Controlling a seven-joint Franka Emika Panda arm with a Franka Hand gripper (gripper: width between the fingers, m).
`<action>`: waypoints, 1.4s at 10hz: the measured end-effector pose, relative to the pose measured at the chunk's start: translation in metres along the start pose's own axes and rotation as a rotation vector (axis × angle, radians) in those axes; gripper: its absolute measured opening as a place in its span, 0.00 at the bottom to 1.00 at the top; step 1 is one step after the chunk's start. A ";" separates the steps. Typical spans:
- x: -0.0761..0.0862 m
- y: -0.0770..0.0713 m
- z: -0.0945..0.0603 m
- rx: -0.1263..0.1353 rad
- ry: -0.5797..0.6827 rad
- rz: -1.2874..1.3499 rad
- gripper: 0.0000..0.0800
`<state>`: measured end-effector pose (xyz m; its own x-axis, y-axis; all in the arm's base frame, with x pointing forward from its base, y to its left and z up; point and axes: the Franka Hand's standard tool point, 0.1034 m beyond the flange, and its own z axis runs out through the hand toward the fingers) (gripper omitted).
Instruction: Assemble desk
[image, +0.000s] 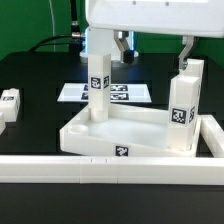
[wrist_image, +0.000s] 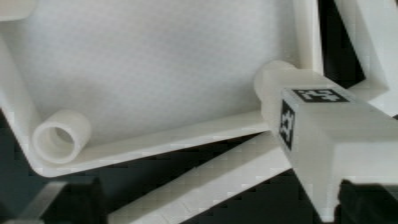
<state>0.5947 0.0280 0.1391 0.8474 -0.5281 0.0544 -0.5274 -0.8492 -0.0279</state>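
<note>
The white desk top (image: 135, 138) lies as a rimmed tray in the middle of the table. One tagged white leg (image: 97, 85) stands upright in its far corner at the exterior view's left. A second tagged leg (image: 183, 100) stands at the corner on the exterior view's right. My gripper (image: 155, 45) hangs above the tray, one finger reaching down beside the top of that second leg. In the wrist view the gripper (wrist_image: 214, 205) is open. The leg (wrist_image: 326, 125) sits close to one finger (wrist_image: 374, 200), far from the other. A round socket (wrist_image: 63, 137) shows in a bare tray corner (wrist_image: 160, 80).
The marker board (image: 130, 93) lies behind the tray. A loose tagged leg (image: 10, 100) lies at the exterior view's left. A long white rail (image: 100, 168) runs along the front and up the exterior view's right side, and it also crosses the wrist view (wrist_image: 205, 190).
</note>
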 end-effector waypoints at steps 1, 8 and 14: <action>-0.002 0.013 -0.001 0.008 0.008 -0.136 0.81; 0.009 0.122 -0.001 0.006 0.013 -0.337 0.81; 0.012 0.201 0.016 -0.088 0.009 -0.802 0.81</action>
<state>0.5003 -0.1490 0.1179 0.9697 0.2422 0.0322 0.2379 -0.9659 0.1018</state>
